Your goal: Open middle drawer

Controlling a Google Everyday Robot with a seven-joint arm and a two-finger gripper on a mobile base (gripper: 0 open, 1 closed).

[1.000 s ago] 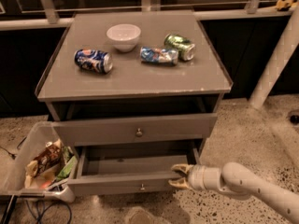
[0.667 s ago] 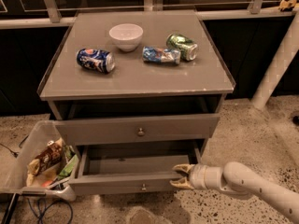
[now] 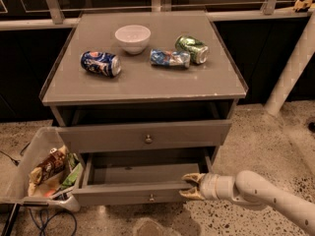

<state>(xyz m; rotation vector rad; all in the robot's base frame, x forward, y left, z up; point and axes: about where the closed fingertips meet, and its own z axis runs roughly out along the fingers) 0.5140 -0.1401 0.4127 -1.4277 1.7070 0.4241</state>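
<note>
Between the slightly parted jaws of the gripper (image 3: 189, 186) sat the middle drawer (image 3: 133, 193) front's right edge, pinched for pulling.

The middle drawer (image 3: 129, 192), touching the gripper (image 3: 189, 187) at its right front corner, looks like matt grey painted wood with a small metal knob. The gripper's fingers (image 3: 191, 178) look tan and dull; the arm behind them is smooth, off-white plastic. Far above the fingers, on the worn matt cabinet top (image 3: 147, 82), sit a glossy white bowl (image 3: 132, 38) and shiny, dented metal cans (image 3: 101, 64).
</note>
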